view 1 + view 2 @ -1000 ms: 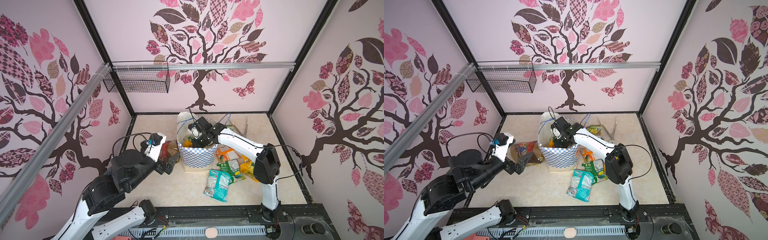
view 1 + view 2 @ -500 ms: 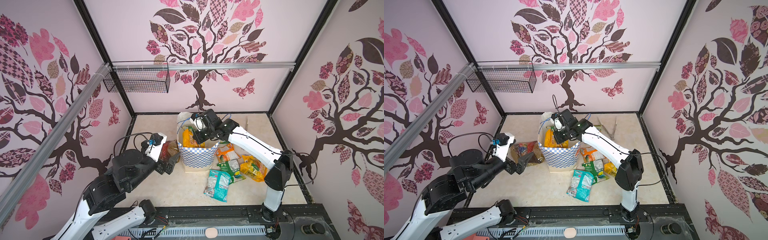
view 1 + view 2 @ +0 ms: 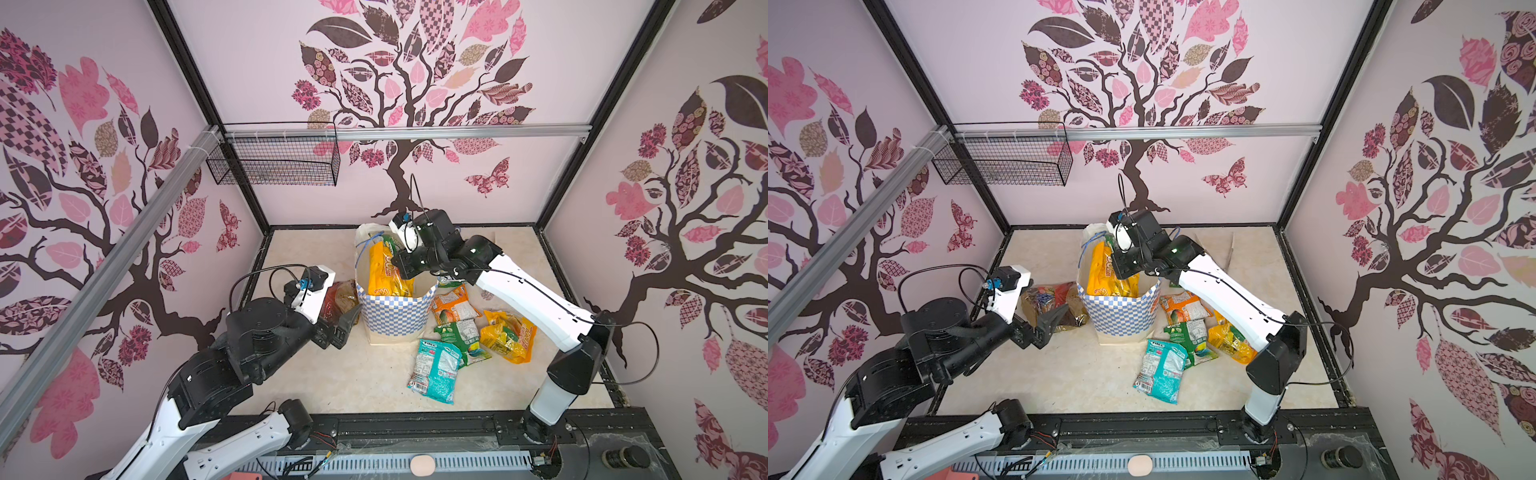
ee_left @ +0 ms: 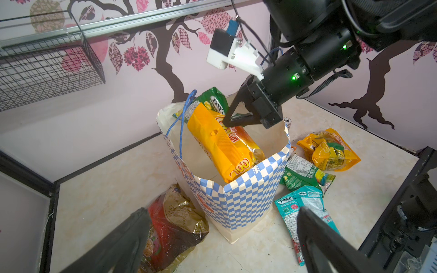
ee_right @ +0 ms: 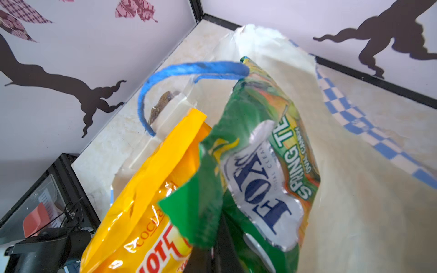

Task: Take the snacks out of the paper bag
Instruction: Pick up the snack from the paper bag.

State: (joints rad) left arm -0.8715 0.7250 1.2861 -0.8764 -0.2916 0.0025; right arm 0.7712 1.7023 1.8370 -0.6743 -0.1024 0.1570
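Left gripper (image 3: 347, 322) hangs with jaws wide apart beside the dark brown-red packet (image 3: 338, 295), at nine o'clock of the upright paper bag (image 3: 395, 320). At its mouth, the right gripper (image 4: 228, 123) is pinched shut on the green packet (image 4: 212, 100) — a yellow packet (image 4: 224, 146) leans inside. Other snacks (image 3: 434, 370) lie at four o'clock.

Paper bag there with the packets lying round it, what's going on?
The robot is emptying the paper bag. The right claw is shut just above the bag's mouth, apparently pinching a corner of a green packet. A yellow packet leans beside it, and both are partly inside. Several others, including a teal packet and a brown packet, lie out on the table. The left claw hangs open beside the bag, holding nothing.
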